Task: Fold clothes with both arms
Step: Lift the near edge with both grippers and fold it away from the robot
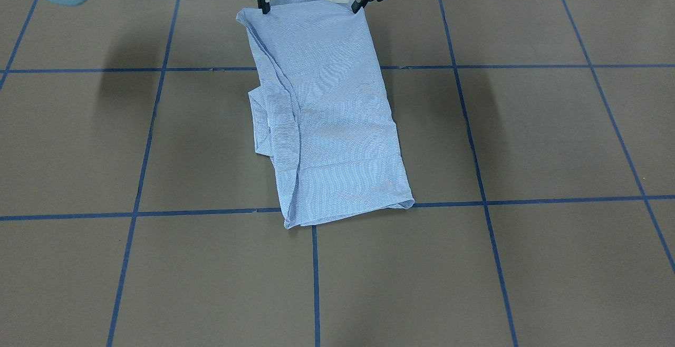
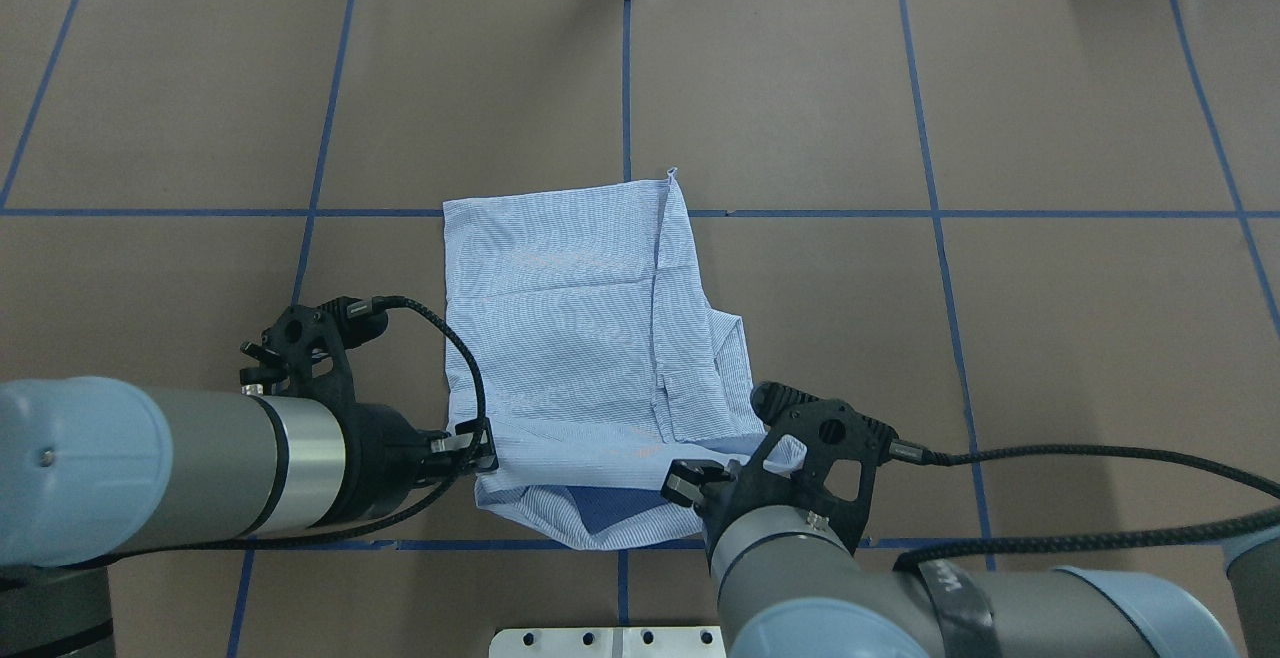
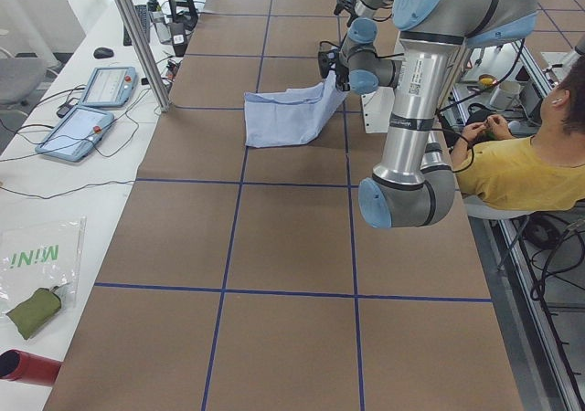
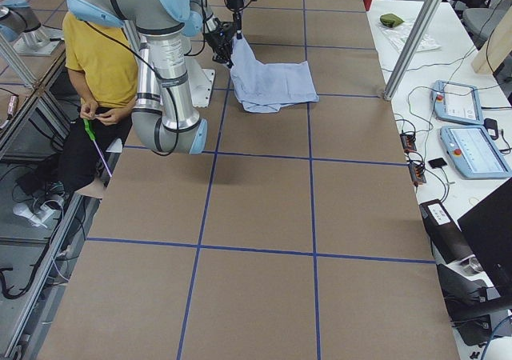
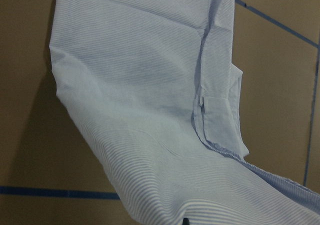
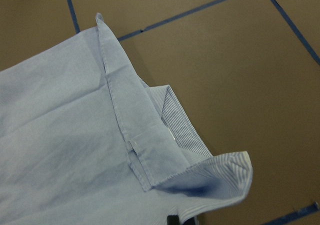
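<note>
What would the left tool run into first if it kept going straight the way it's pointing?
The shirt: the left tool is already shut on its edge nearest the robot and points into the cloth. Behind that, probably the table, though depth is unclear.

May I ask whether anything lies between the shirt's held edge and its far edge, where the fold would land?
Nothing visible does: the left gripper and right gripper hold the near edge, and only shirt and table lie ahead.
</note>
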Available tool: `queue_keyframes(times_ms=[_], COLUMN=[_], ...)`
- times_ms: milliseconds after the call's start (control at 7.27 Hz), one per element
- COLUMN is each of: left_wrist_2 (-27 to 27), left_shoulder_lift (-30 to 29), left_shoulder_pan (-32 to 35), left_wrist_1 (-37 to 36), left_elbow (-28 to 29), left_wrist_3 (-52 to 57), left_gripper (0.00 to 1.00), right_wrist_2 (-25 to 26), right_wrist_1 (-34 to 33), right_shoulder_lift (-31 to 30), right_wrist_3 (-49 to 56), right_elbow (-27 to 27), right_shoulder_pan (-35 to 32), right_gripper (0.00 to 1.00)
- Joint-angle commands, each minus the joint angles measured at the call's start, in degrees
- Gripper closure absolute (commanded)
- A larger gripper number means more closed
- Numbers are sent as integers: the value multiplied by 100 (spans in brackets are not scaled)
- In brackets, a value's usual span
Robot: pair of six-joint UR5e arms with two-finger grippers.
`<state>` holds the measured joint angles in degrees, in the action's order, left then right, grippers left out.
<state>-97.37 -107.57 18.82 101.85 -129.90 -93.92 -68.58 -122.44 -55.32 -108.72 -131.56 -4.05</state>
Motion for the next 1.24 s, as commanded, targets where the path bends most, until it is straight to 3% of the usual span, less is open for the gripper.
queue_keyframes(times_ms=[0, 275, 688, 1101], left_wrist_2=[7, -2, -28, -28], left_shoulder_lift=[-351, -703, -913, -1492], left_shoulder_pan=[559, 1042, 1579, 1887], left_wrist_1=[-7, 10, 237, 687], left_elbow=[595, 1096, 1868, 2941], left_wrist_3=[391, 522, 1365, 1656], left_gripper=[100, 100, 100, 100], right_wrist_2=[2, -6, -41, -225], right_wrist_1=[875, 1239, 2432, 2629], right_shoulder_lift=[65, 616, 715, 1364], right_wrist_3=[577, 912, 1527, 1774], right_elbow=[690, 1533, 2763, 3837], right_shoulder_pan=[-656, -1079, -1641, -2038], right_gripper=[100, 100, 100, 100])
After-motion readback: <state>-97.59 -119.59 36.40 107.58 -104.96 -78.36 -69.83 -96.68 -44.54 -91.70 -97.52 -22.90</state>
